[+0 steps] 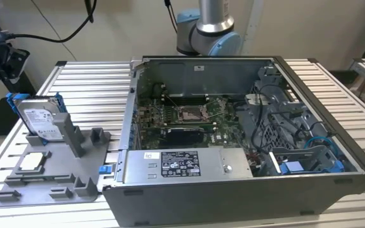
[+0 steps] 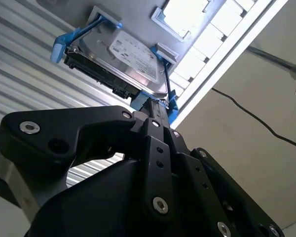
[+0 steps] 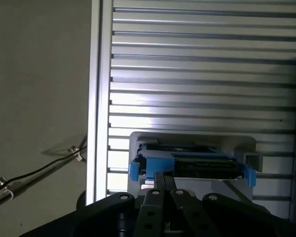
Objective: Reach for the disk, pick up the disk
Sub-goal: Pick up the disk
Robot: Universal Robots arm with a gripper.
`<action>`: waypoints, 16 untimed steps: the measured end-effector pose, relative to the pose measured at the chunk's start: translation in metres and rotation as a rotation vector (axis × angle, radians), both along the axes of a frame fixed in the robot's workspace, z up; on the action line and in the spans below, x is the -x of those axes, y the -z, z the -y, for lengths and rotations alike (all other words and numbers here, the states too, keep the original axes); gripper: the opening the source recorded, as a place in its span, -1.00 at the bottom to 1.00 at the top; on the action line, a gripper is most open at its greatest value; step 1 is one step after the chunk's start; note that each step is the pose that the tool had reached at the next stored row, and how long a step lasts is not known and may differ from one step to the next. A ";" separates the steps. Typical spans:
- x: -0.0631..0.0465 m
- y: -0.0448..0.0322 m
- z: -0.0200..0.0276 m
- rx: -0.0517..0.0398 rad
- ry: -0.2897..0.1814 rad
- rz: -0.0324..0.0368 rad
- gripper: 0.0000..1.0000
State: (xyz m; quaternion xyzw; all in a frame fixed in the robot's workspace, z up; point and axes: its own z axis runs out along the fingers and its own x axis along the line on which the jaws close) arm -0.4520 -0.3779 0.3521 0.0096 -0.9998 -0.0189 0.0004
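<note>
Disk (image 1: 40,118) stands upright in a slot of the grey fixture (image 1: 49,178).

- The disk (image 1: 40,118): top edge exposed above the gray holder (image 1: 43,190).
- A gray post (image 1: 68,135) just beside its labelled face.
- The computer case (image 1: 233,199) blocks the exterior view's right.

Nothing printed can be read; the flat silver disk in its blue plastic bracket (image 1: 41,121) bears a white label (image 2: 133,55) whose dark marks are too fine to make out; the long silver metal box (image 1: 233,164) carries a black-and-white label (image 1: 180,164), likewise illegible; a small white sticker (image 1: 199,68) sits on the grey case wall (image 1: 169,71).
</note>
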 end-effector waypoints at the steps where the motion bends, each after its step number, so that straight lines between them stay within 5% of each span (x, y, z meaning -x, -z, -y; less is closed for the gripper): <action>1: 0.000 0.0000 0.0000 0.0000 0.000 0.0000 -1.00; 6: 0.000 0.0000 0.0000 0.0001 -0.015 0.0000 -1.00; 16: 0.000 0.0000 0.0000 0.0000 -0.126 0.0000 -1.00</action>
